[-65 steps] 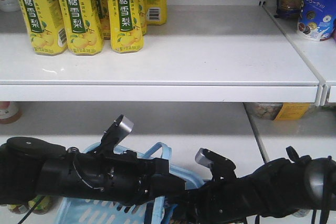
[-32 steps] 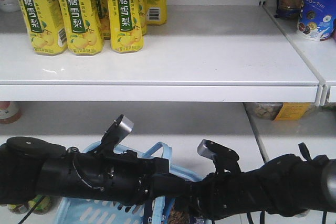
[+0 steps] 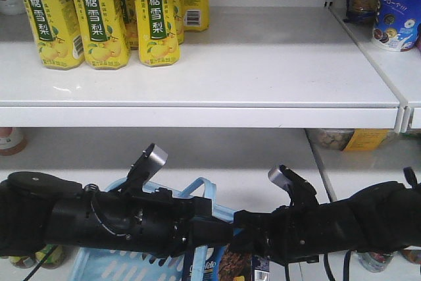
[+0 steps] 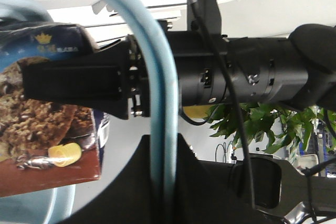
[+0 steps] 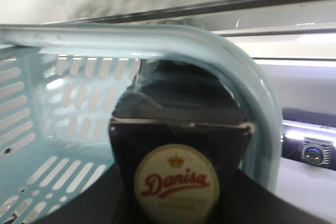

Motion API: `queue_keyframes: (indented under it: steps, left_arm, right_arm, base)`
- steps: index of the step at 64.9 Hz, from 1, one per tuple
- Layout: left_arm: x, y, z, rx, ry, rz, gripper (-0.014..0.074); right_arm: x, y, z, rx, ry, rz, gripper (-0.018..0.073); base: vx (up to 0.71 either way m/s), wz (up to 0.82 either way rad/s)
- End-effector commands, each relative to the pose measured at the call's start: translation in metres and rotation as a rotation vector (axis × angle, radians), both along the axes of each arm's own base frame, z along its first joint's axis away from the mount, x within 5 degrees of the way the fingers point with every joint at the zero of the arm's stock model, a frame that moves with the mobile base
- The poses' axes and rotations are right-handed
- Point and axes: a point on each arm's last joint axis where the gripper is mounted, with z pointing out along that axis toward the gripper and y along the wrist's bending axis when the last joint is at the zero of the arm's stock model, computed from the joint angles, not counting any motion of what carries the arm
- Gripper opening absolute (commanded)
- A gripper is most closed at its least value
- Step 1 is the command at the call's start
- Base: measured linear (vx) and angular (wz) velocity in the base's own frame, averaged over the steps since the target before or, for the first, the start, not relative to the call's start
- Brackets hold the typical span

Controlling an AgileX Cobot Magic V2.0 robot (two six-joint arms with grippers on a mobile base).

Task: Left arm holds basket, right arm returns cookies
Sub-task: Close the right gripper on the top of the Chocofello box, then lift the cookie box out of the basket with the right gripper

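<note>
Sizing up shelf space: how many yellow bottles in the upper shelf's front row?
3, side by side at the left of the upper shelf: left bottle, middle bottle, right bottle. Others stand partly hidden behind.

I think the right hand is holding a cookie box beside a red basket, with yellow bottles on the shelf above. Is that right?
Almost. The basket is light blue, not red, as the front-facing view shows. The rest stands: the right hand holds the cookie box beside it, and yellow bottles stand on the shelf above.
</note>
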Motion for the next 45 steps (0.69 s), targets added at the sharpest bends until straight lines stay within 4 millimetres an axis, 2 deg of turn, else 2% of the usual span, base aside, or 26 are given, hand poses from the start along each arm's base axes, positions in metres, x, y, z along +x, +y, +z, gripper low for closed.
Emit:
queue_keyframes:
  steps: [1,21,32,45]
  left_arm:
    - [0.001,-0.003,0.023,-0.098,-0.034,0.014,-0.0006]
    - [0.001,-0.003,0.023,-0.098,-0.034,0.014,-0.0006]
    - [0.001,-0.003,0.023,-0.098,-0.034,0.014,-0.0006]
    - [0.001,-0.003,0.023,-0.098,-0.034,0.014,-0.0006]
  right_arm:
    - [0.004,-0.001,0.021,0.092,-0.039,0.013,0.0178]
    - [0.001,-0.005,0.050,0.106,-0.159,-0.010,0.0178]
    - [-0.007,-0.008,0.075,0.131,-0.242,-0.007,0.0178]
    - [-0.014,-0.015,0.091,0.084,-0.318,-0.004,0.0178]
  base:
    - [0.00,0.00]
    - [0.00,0.00]
    - [0.00,0.00]
    - [0.00,0.00]
